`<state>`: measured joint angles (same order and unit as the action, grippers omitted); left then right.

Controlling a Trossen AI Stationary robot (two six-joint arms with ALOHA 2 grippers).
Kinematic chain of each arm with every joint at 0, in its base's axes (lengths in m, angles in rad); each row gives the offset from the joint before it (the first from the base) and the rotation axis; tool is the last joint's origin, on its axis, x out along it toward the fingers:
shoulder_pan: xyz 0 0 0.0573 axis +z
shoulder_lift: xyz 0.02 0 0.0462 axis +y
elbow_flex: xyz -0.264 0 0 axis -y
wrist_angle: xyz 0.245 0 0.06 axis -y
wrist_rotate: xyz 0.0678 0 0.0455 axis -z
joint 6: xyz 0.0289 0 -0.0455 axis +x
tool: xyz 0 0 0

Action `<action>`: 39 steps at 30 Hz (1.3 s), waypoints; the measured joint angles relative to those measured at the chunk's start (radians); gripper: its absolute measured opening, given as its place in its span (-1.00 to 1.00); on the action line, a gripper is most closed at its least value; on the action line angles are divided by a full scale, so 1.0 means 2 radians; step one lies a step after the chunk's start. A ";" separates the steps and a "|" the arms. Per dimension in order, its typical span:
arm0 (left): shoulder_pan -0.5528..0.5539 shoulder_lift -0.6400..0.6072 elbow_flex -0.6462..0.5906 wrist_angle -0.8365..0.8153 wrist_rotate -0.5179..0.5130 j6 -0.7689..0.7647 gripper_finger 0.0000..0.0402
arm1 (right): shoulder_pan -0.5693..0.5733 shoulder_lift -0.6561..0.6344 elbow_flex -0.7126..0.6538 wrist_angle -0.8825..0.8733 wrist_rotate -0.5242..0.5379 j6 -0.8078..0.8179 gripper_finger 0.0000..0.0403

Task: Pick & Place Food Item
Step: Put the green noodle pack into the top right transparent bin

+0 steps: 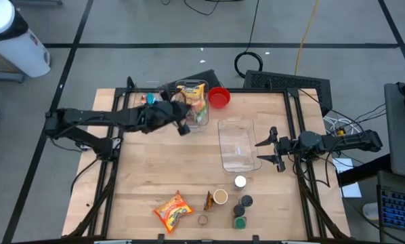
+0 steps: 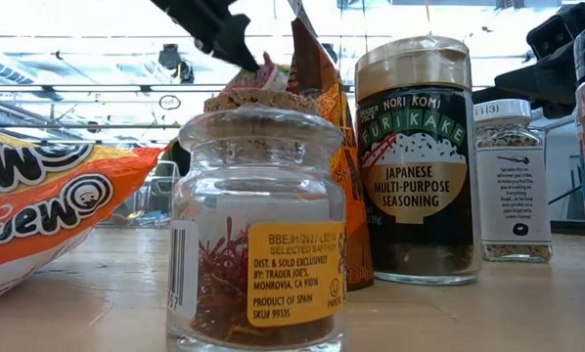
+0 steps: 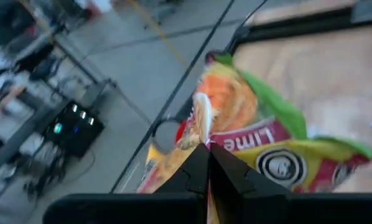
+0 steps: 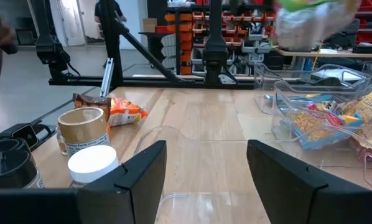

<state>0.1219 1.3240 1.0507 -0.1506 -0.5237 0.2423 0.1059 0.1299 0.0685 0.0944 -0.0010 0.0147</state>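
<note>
- A wooden table (image 1: 155,169) is seen from above, with the two dark arms reaching in from its left and right sides.
- A clear plastic bin (image 1: 238,144) lies near the table's middle, just in front of the right gripper; a second clear container (image 1: 192,102) holding bagged snacks stands at the far edge, beside a red bowl (image 1: 219,97).
- The left gripper (image 3: 208,152) is held above that far container, its jaws closed on the top edge of a snack bag (image 3: 260,137); the bag hangs lifted off the table, and the word "Lime" is read on its red band, with green and orange above and yellow below.
- The right gripper (image 4: 206,155) is kept low at the table's right side, its jaws spread wide with nothing between them, facing the clear bin.
- An orange noodle packet (image 1: 173,210) lies at the near edge; in the low view large white letters are shown on it, only partly readable.
- A dark jar with a tan lid (image 2: 416,161) is labelled "NORI KOMI", "JAPANESE MULTI-PURPOSE SEASONING".
- A small glass jar (image 2: 258,235) with a cork stopper stands nearest the low camera; its yellow label reads "SELECTED SAFFRON", "TRADER JOE'S, MONROVIA, CA 91016", "PRODUCT OF SPAIN".
- A white-capped spice shaker (image 2: 513,181) stands to the side of the seasoning jar; its label text is too small to read.
</note>
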 joint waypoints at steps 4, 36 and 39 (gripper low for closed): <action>0.036 0.017 0.000 0.002 0.000 -0.049 -0.94 | 0.000 0.000 0.000 0.000 0.000 0.000 0.08; 0.068 0.158 0.000 -0.026 0.023 -0.174 -0.98 | 0.000 0.009 0.000 0.000 0.000 0.000 0.08; 0.068 0.158 0.000 -0.026 0.040 -0.176 -0.96 | 0.000 0.009 0.000 0.000 0.000 0.000 0.07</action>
<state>0.2577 1.6390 1.0500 -0.2022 -0.4446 -0.1096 0.1056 0.1474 0.0685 0.0940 -0.0010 0.0147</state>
